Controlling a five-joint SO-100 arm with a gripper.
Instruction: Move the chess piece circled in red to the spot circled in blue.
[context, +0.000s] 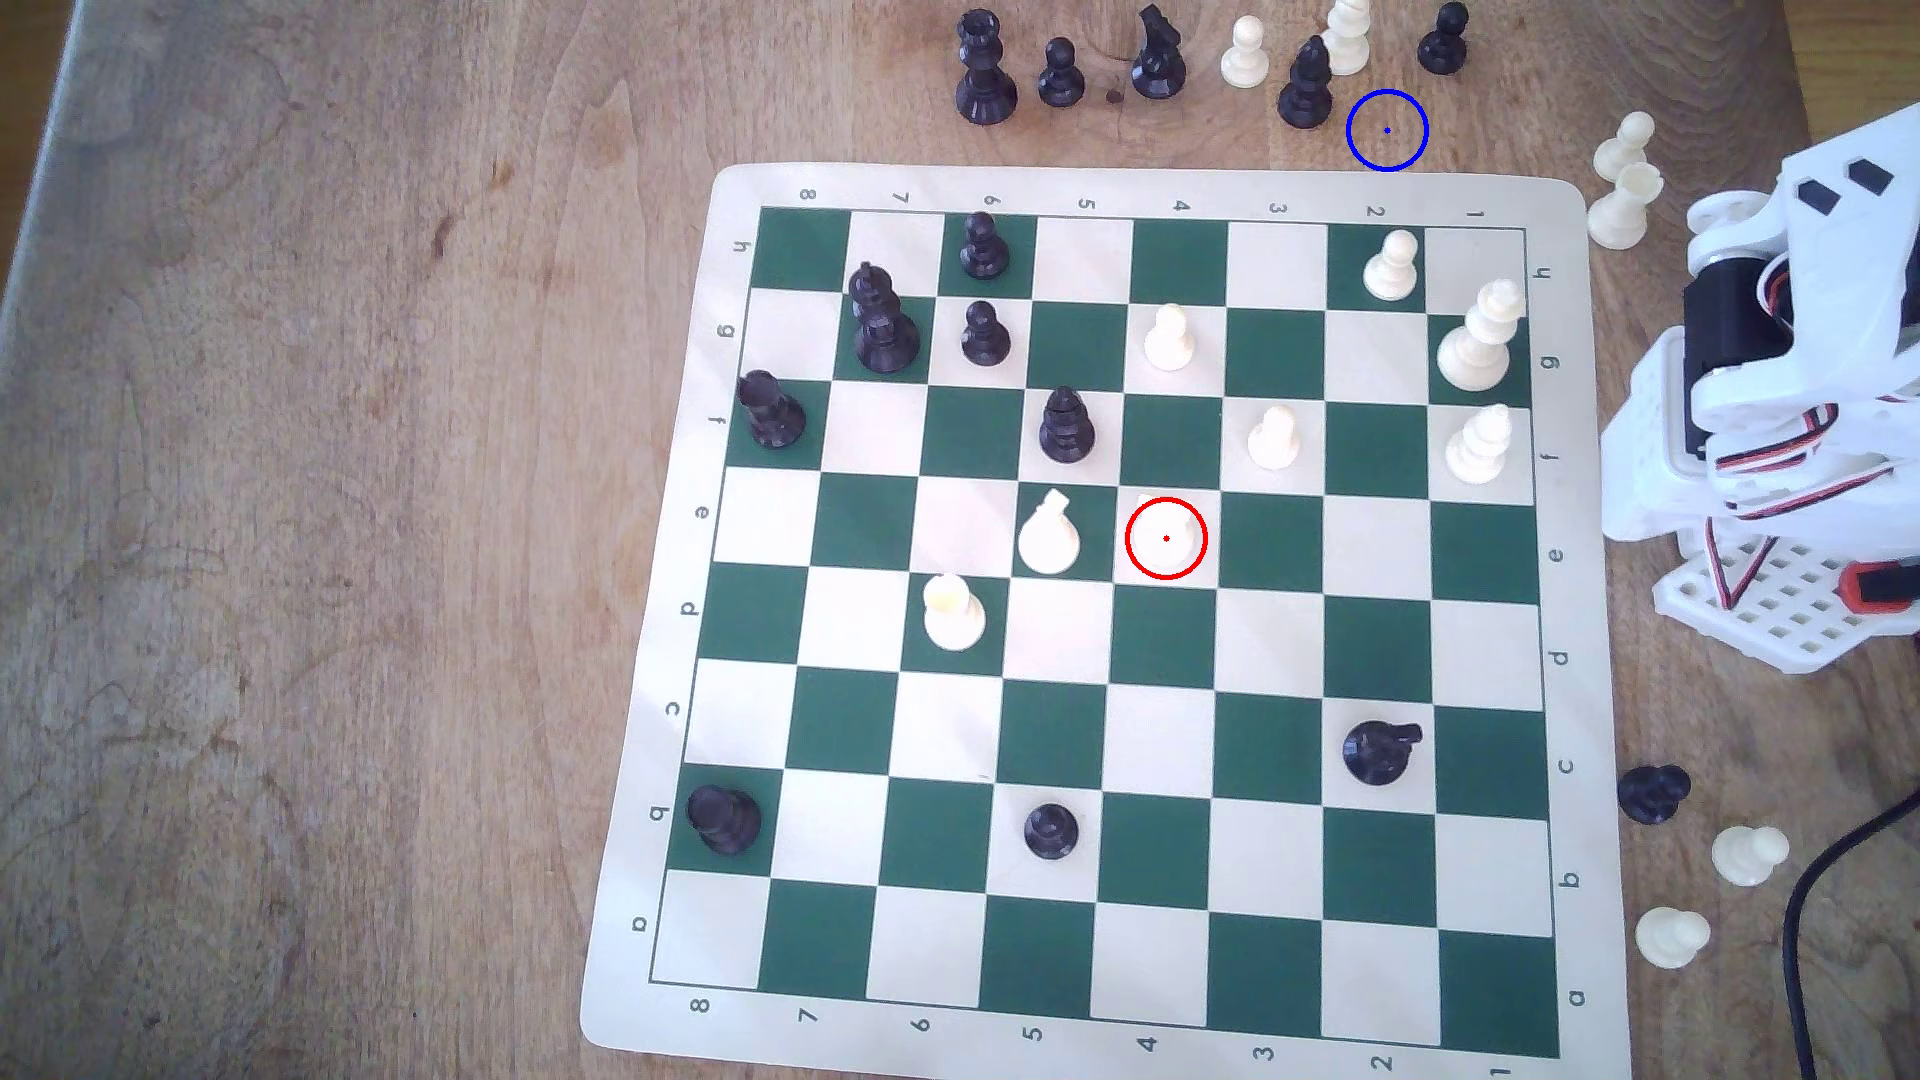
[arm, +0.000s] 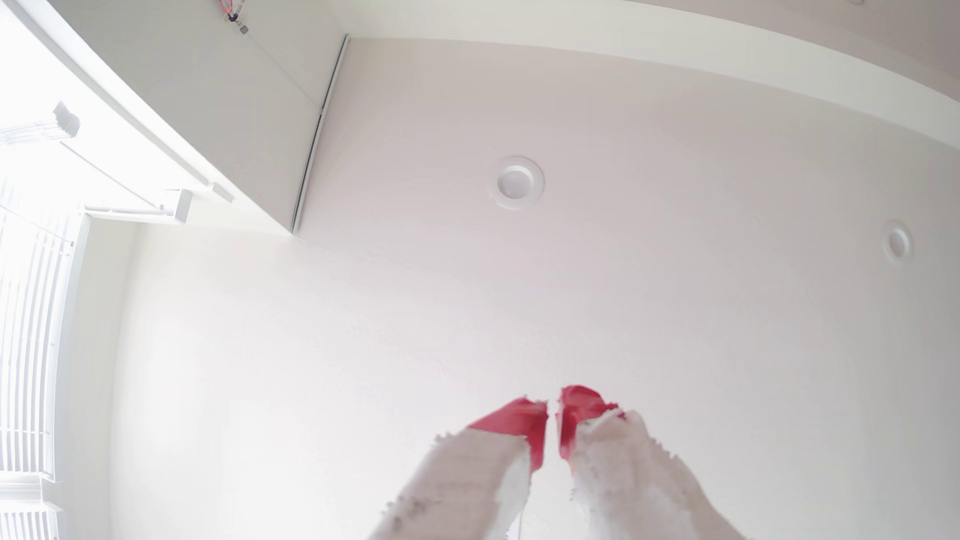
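In the wrist view the gripper (arm: 553, 410) points up at a white ceiling (arm: 675, 311) with two round recessed lights (arm: 518, 181). Its red-tipped fingers (arm: 519, 423) are drawn almost together, with a thin slit left between them and nothing in their grasp. In the exterior view the white arm (context: 1787, 415) sits folded at the right edge, off the board, with red and black wires along it.

The chessboard (context: 1351, 192), a green-and-cream mat, lies on the brown wood table (context: 312, 519). Its far and near borders read 8 to 1 from the exterior view's left to right. Its side borders read h at the far end down to a at the near end.

The chess piece circled in red (context: 1166, 538) stands on the light square of file 4, row e, near the middle of the board. It is cream-white and nearly lost against the pale square. It seems upright and is seen from almost overhead, but its shape and any lean are too faint to tell. A taller white piece (context: 1049, 535) stands on the green square just to its left.

The spot circled in blue (context: 1387, 130) is bare wood just beyond the far edge of the board, above file 2. It lies just right of a black piece (context: 1306, 83) in the row of captured pieces.
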